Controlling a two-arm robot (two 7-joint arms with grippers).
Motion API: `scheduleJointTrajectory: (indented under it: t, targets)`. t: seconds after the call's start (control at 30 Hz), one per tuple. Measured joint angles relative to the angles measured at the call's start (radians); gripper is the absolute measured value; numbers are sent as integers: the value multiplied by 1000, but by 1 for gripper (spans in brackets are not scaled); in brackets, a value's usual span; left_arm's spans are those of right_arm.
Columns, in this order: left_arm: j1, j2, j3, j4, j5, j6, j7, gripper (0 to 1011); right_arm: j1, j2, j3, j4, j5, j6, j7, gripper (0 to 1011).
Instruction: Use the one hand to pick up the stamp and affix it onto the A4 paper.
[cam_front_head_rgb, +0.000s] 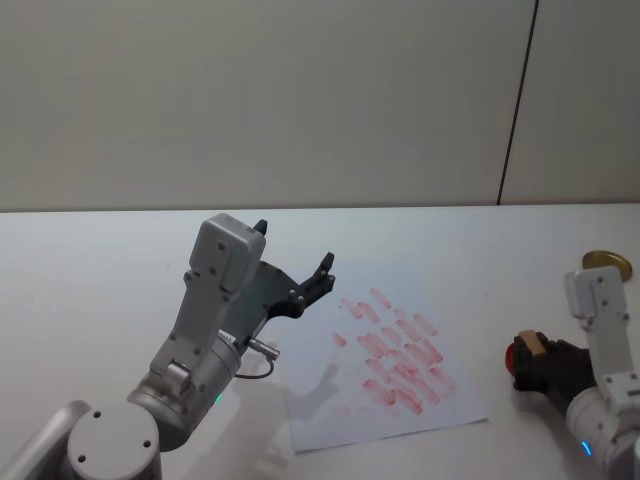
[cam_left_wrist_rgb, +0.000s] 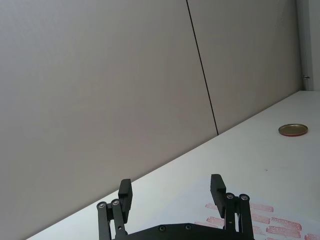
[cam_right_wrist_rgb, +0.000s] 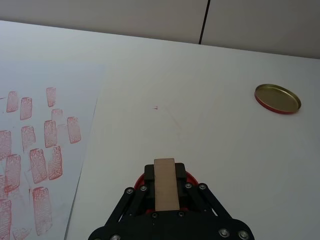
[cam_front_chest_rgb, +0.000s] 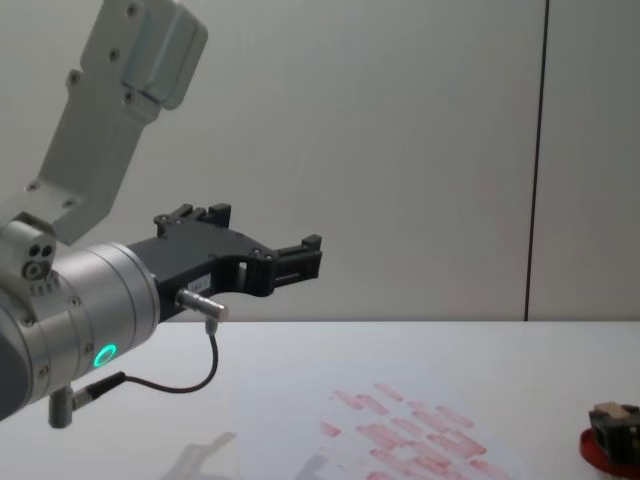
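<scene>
The stamp (cam_right_wrist_rgb: 166, 192), a light tan wooden block, sits between the black fingers of my right gripper (cam_right_wrist_rgb: 165, 171), which is shut on it. It is held directly over a round red ink pad (cam_right_wrist_rgb: 191, 178) at the table's right, and contact with the pad cannot be judged. From the head view the stamp (cam_front_head_rgb: 531, 346) and right gripper (cam_front_head_rgb: 541, 362) are right of the A4 paper (cam_front_head_rgb: 330, 395). The white sheet carries rows of red prints. My left gripper (cam_front_head_rgb: 295, 245) hangs open in the air above the paper's left edge, holding nothing.
A round gold lid (cam_right_wrist_rgb: 277, 98) lies on the white table beyond the ink pad, also seen in the head view as the gold lid (cam_front_head_rgb: 607, 262). A grey wall with a dark vertical seam stands behind the table.
</scene>
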Motion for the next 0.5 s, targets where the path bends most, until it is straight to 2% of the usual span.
scheduleJointTrajectory:
  t: [0.5]
  targets:
    - [0,0,0,0,0,0,0,993,4,-7,6,0,8,1,14,219]
